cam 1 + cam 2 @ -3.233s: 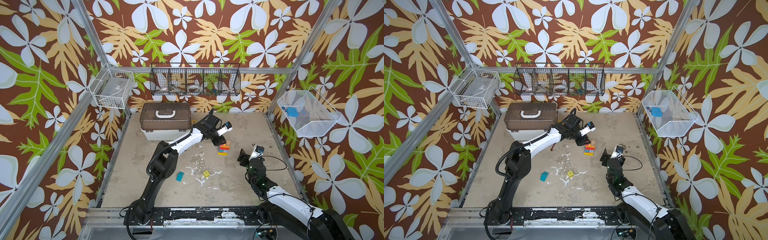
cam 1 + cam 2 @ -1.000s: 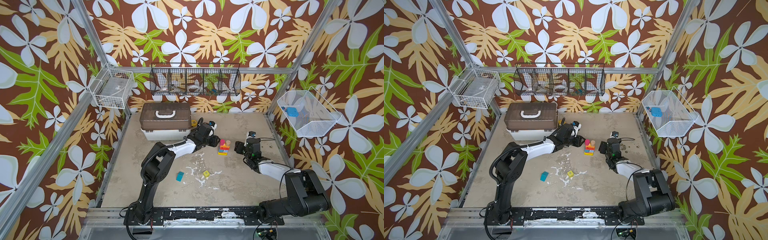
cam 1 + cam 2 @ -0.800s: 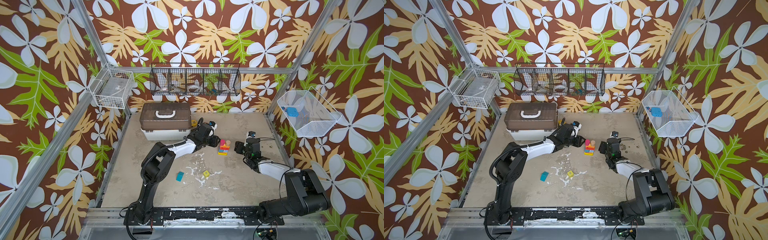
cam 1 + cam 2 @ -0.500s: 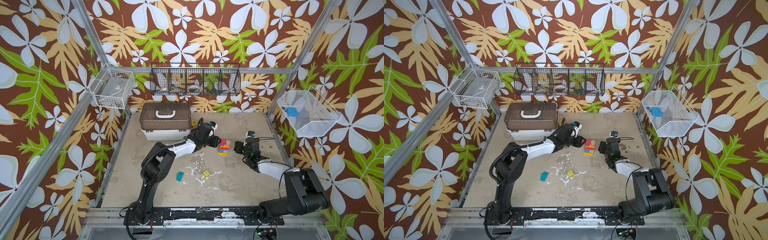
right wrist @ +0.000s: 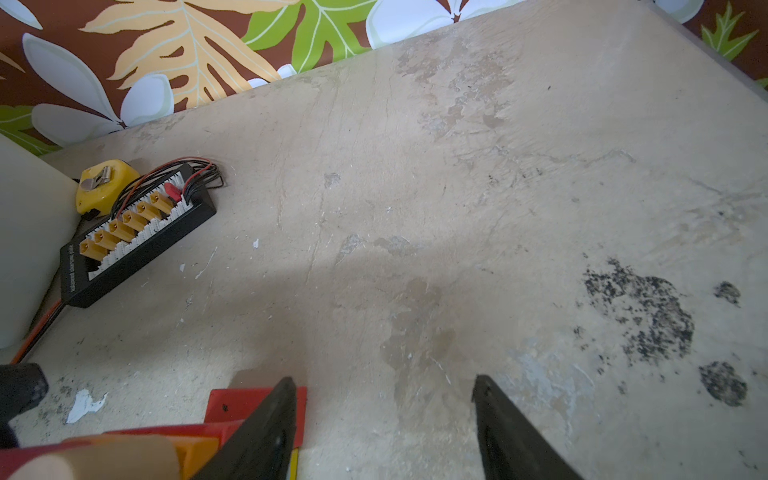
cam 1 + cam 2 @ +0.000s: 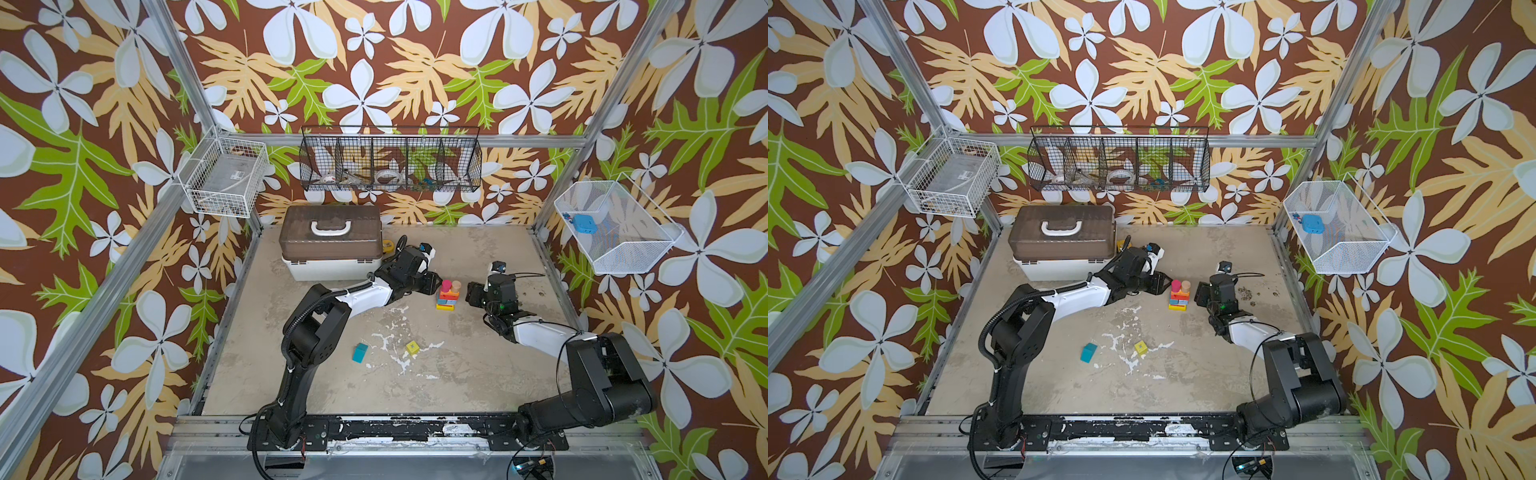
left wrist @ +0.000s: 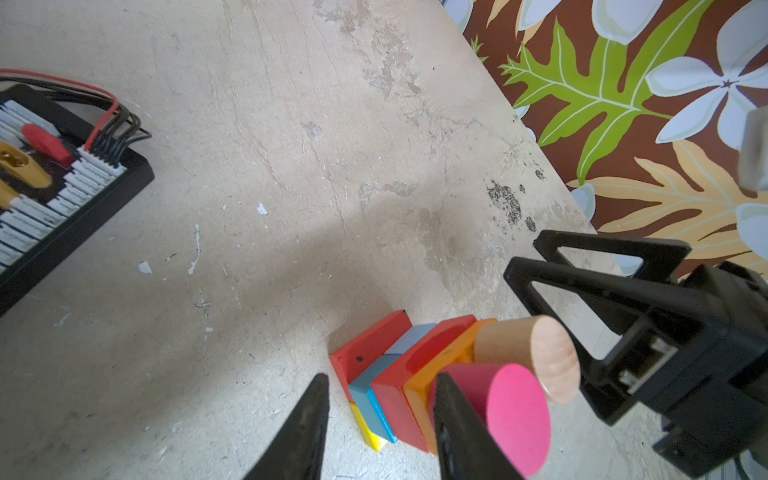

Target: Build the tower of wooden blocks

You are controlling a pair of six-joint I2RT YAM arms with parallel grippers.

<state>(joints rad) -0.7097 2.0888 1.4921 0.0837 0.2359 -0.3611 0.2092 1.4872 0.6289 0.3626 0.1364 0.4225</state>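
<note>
The tower (image 6: 448, 296) (image 6: 1179, 296) stands mid-table: a yellow flat base, then red, blue, red and orange layers. On top stand a pink cylinder (image 7: 515, 415) and a tan cylinder (image 7: 528, 353) side by side. My left gripper (image 6: 434, 284) (image 7: 380, 380) sits low at the tower's left, open by a narrow gap and holding nothing, with one finger (image 7: 453, 419) against the pink cylinder's side. My right gripper (image 6: 471, 293) (image 5: 382, 380) is just right of the tower, open wide and empty. A teal block (image 6: 360, 352) and a yellow cube (image 6: 412, 347) lie loose nearer the front.
A brown-lidded white case (image 6: 330, 241) stands at the back left. Beside it lie a black connector board (image 5: 137, 237) with red wire and a yellow tape measure (image 5: 104, 183). Wire baskets hang on the walls. White paint flecks (image 6: 390, 340) mark the floor.
Since three seconds ago my left gripper has come down beside the tower, and my right arm has swung from the front to the tower's right. Over the last second the right gripper crept closer.
</note>
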